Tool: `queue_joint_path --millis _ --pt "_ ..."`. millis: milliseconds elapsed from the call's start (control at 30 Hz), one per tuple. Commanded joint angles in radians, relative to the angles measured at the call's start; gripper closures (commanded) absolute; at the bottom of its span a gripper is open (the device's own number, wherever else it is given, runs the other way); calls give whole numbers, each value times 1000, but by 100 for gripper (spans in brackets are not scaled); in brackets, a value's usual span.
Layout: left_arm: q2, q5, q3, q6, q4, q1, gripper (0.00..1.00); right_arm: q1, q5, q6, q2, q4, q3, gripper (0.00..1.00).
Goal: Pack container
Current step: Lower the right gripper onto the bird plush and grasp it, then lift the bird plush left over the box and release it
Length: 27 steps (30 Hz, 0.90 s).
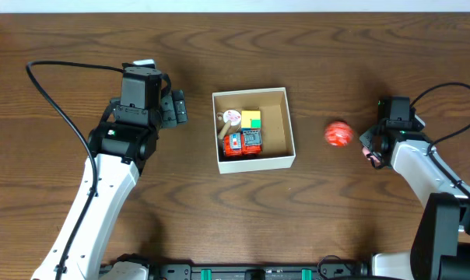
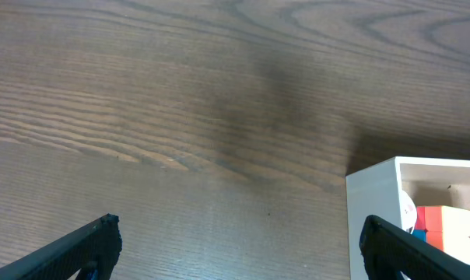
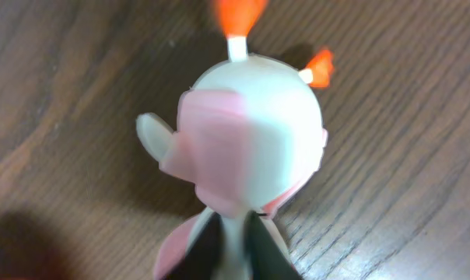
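Note:
The container (image 1: 285,159) is a shallow white-walled box with a brown inside, at the table's middle. It holds a yellow-green cube (image 1: 252,119), a red toy bus and a small pink-topped piece (image 1: 232,117). My left gripper (image 1: 177,109) hangs open just left of the container, its fingers wide apart over bare wood (image 2: 239,237); the container's corner (image 2: 375,183) shows at the right. My right gripper (image 3: 233,225) is shut on a thin white part of a pink and white toy (image 3: 250,132) with orange tips. Overhead, a round red-and-white toy (image 1: 338,134) lies just left of the right gripper (image 1: 367,148); it is not the same toy.
Dark wood table (image 1: 64,39) all round. A black cable (image 1: 56,109) loops at the far left beside the left arm, and another cable (image 1: 453,89) arcs above the right arm.

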Motion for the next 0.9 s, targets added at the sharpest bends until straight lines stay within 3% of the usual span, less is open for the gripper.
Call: queue_joint_path --millis 0,200,467,700,867 --pt "-6 -12 3 21 0 4 2 0 16 -44 -48 -14 3 99" --pt "-6 -13 3 21 0 4 2 0 19 -49 -103 -30 3 99" --pt "-6 -12 2 21 0 4 2 19 -31 -186 -294 -73 19 99" --pt "-6 -12 3 21 0 4 2 152 -233 -467 -468 -55 76 99" --pt "-6 -12 3 21 0 4 2 302 -321 -515 -508 -30 117 99"
